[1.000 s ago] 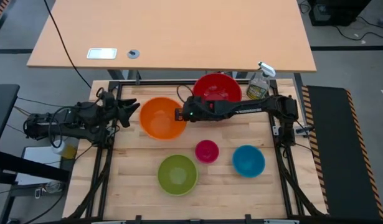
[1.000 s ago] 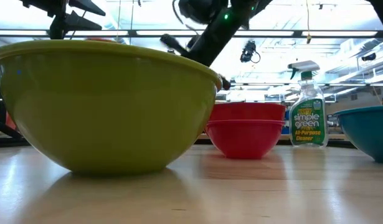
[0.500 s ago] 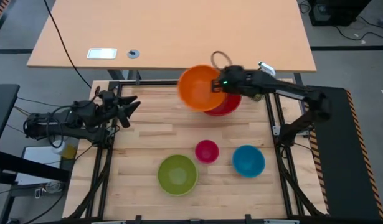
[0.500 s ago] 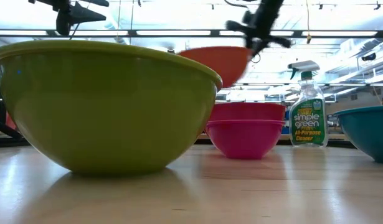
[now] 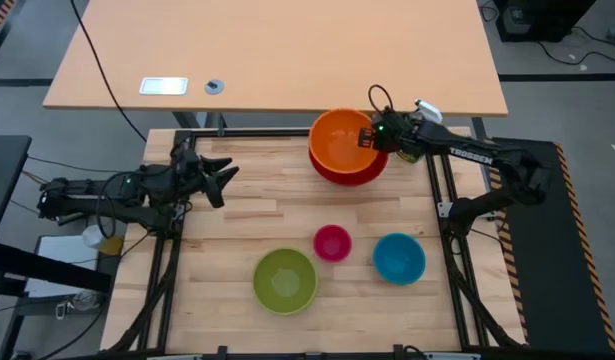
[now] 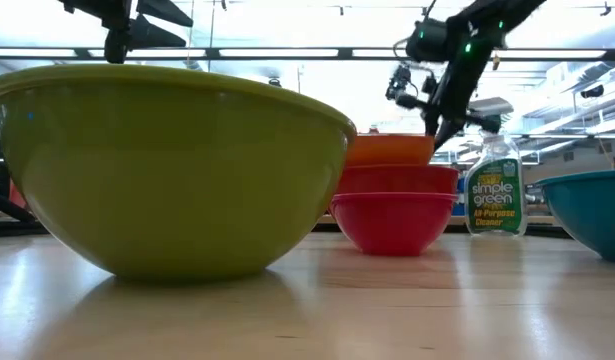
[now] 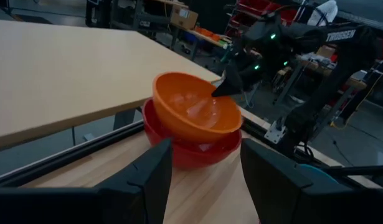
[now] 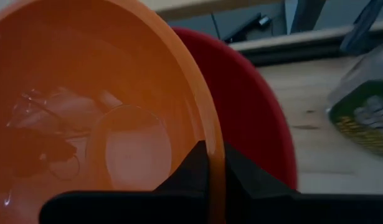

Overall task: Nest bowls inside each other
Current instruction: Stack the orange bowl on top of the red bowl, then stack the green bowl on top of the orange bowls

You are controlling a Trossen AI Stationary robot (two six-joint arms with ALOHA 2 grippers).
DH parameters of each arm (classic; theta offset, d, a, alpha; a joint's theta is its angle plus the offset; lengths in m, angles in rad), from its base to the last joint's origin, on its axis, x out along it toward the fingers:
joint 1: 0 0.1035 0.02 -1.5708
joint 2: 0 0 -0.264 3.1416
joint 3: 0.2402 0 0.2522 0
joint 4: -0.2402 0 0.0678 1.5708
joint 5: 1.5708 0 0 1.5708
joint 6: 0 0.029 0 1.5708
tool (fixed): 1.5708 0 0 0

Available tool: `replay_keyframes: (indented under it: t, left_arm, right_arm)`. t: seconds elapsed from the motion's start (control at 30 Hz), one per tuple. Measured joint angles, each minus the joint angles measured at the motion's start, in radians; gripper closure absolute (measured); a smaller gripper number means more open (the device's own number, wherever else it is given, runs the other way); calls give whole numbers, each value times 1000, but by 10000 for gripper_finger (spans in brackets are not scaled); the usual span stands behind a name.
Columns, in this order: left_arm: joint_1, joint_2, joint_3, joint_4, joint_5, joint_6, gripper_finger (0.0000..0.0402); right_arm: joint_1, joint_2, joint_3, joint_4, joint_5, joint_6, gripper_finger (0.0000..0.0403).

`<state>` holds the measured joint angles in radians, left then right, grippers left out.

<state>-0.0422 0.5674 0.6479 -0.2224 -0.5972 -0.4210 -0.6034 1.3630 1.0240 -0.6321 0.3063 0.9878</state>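
The orange bowl [image 5: 342, 138] sits tilted inside the red bowl [image 5: 347, 172] at the table's far right, with my right gripper [image 5: 371, 138] shut on it. The pink bowl [image 5: 332, 243], the blue bowl [image 5: 399, 258] and the lime green bowl [image 5: 285, 279] stand on their bases nearer the front edge. My left gripper [image 5: 223, 176] hangs open over the table's left side, pointing at the bowls, with nothing between its fingers [image 7: 155, 177]. My right gripper pinches the orange bowl's rim [image 8: 214, 134] on the side toward the table's right edge, one finger [image 8: 190, 167] inside the bowl and the other [image 8: 242, 171] outside. The fingers slant down from the right. The bowl is tilted in the red bowl [image 8: 260, 106].
A clear spray bottle [image 5: 415, 135] stands just right of the red bowl, close under my right arm. A second, larger table [image 5: 277, 50] lies beyond the far edge. Bare wood lies between my left gripper and the bowls.
My right gripper has carried the orange bowl from the table's middle toward the far right, lifted clear, and brought it down into the red bowl, staying shut on its rim. My left gripper has moved a little toward the table's right.
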Motion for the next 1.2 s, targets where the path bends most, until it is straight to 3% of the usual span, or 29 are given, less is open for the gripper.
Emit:
replay_keyframes:
  t: [0.13, 0.27, 0.5, 0.9, 1.2]
  left_arm:
    - [1, 7, 0, 1, 0, -13, 209]
    - [1, 9, 0, 0, 0, -13, 209]
    - [1, 9, 0, 1, 0, -14, 209]
    - [1, 8, 0, 1, 0, -23, 209]
    - [1, 8, 0, -46, 0, -28, 209]
  right_arm:
    - [-2, 44, -33, 65, 6, 11, 375]
    - [-5, 95, -39, 23, -12, 8, 370]
    - [-4, 125, -38, 27, -48, -27, 337]
    - [-4, 61, -37, 16, -73, -102, 239]
    - [28, -91, -37, -12, -98, -208, 226]
